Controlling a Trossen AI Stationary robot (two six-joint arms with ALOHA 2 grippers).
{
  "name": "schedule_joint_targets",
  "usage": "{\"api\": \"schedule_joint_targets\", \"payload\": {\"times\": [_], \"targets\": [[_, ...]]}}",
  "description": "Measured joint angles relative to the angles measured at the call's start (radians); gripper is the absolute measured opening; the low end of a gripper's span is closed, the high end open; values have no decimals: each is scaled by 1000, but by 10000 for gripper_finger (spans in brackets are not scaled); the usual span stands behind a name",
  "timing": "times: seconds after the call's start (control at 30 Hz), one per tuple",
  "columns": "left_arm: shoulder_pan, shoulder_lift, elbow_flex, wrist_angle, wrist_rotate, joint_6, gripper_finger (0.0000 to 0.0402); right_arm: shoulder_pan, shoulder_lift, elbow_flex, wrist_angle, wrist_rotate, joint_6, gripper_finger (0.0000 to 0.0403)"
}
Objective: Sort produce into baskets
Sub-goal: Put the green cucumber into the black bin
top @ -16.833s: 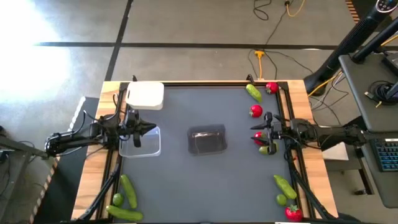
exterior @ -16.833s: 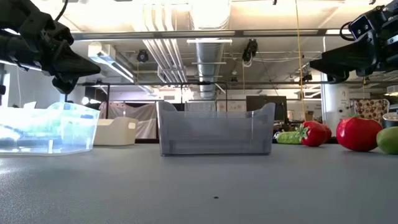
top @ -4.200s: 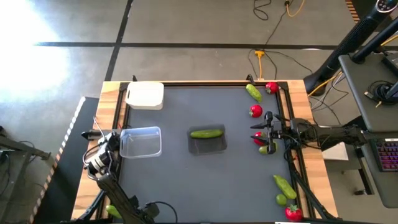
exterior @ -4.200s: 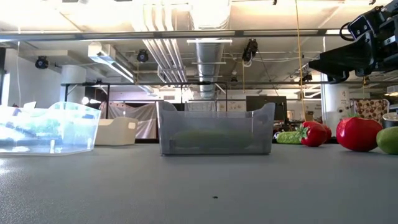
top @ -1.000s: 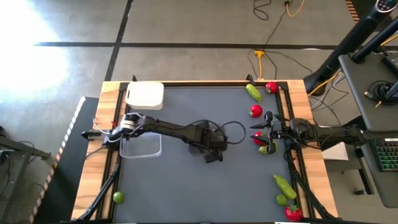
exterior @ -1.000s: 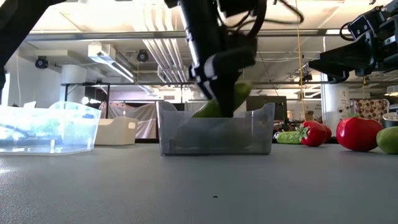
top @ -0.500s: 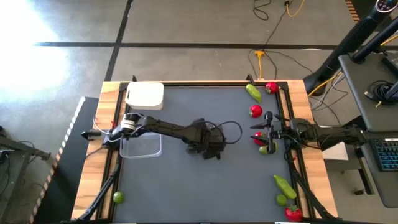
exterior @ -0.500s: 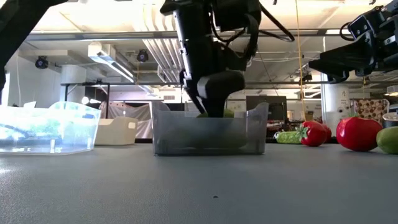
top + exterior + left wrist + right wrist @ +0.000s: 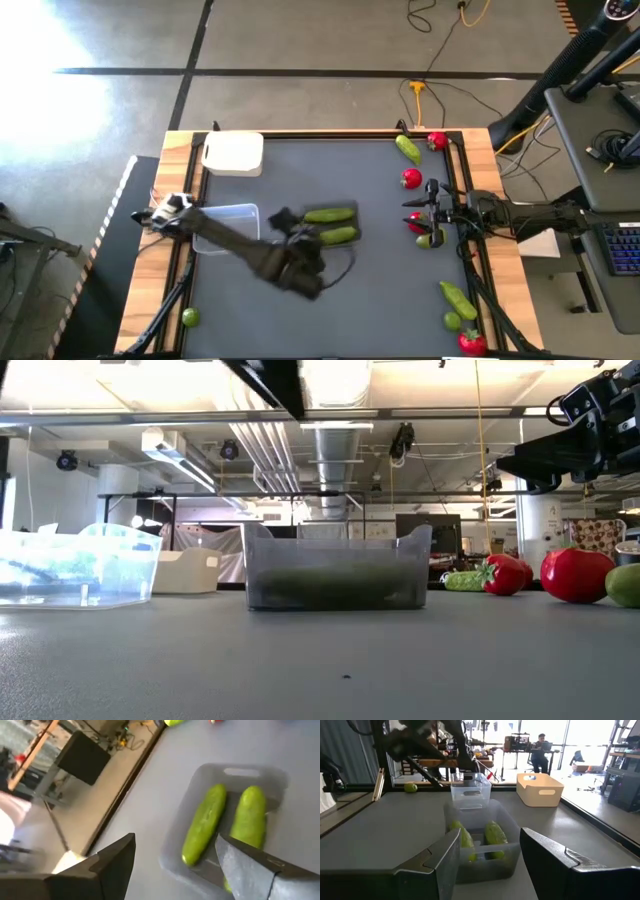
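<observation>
While two cucumbers [image 9: 329, 225] lie side by side in the dark smoky-grey basket [image 9: 337, 569] at the middle of the table [image 9: 380, 290], the left end effector [image 9: 305, 272] hangs above the table just near of that basket, blurred in the high view; its own wrist view shows its fingers [image 9: 252, 867] spread apart with nothing between them, looking down on the two cucumbers [image 9: 227, 822] in the tub. To the left of the grey basket stands the clear plastic basket [image 9: 228, 228], and in the far left corner the opaque white basket [image 9: 233, 155]. A green lime-like ball [image 9: 190, 317] sits at the table's near left edge. The right end effector [image 9: 428, 213] hovers at the right side of the table, its fingers [image 9: 440, 862] set fairly narrow and holding nothing, above a red fruit and a green ball that it partly hides. Far of it lie a red fruit with a green top [image 9: 411, 179], a green cucumber [image 9: 407, 149] and another red fruit [image 9: 437, 141] in the far right corner. Toward the near right corner lie a cucumber [image 9: 458, 297], a small green ball [image 9: 452, 321] and a red fruit [image 9: 472, 342].
</observation>
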Motion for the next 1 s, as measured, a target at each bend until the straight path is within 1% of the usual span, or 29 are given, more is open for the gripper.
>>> {"api": "schedule_joint_targets", "payload": {"times": [0.1, 0.2, 0.3, 0.37, 0.43, 0.5, 0.53, 0.57, 0.67, 0.73, 0.8, 0.87, 0.93, 1.0], "targets": [[-91, -56, -91, 6, -47, -175, 248, 0, 0, 0, 0, 0, 0, 196], [-168, -91, -209, 17, -96, -364, 241, 0, 0, 0, 0, 0, 0, 196], [-222, -113, -333, 34, -121, -552, 235, 0, 0, 0, 0, 0, 0, 196], [-247, -119, -404, 80, -124, -630, 232, 0, 0, 0, 0, 0, 0, 196], [-261, -119, -463, 176, -123, -628, 231, 0, 0, 0, 0, 0, 0, 196], [-267, -114, -519, 334, -125, -542, 230, 0, 0, 0, 0, 0, 0, 196], [-267, -105, -546, 440, -121, -457, 230, 0, 0, 0, 0, 0, 0, 196], [-268, -93, -574, 566, -93, -351, 230, 0, 0, 0, 0, 0, 0, 196], [-258, -49, -651, 974, 77, -2, 230, 0, 0, 0, 0, 0, 0, 196], [-250, -8, -685, 1266, 192, 203, 230, 0, 0, 0, 0, 0, 0, 196], [-237, 48, -706, 1520, 269, 381, 230, 0, 0, 0, 0, 0, 0, 196], [-214, 115, -710, 1779, 318, 565, 230, 0, 0, 0, 0, 0, 0, 196], [-186, 171, -709, 1979, 401, 725, 230, 0, 0, 0, 0, 0, 0, 196], [-154, 215, -715, 2116, 489, 827, 230, 0, 0, 0, 0, 0, 0, 196]]}}
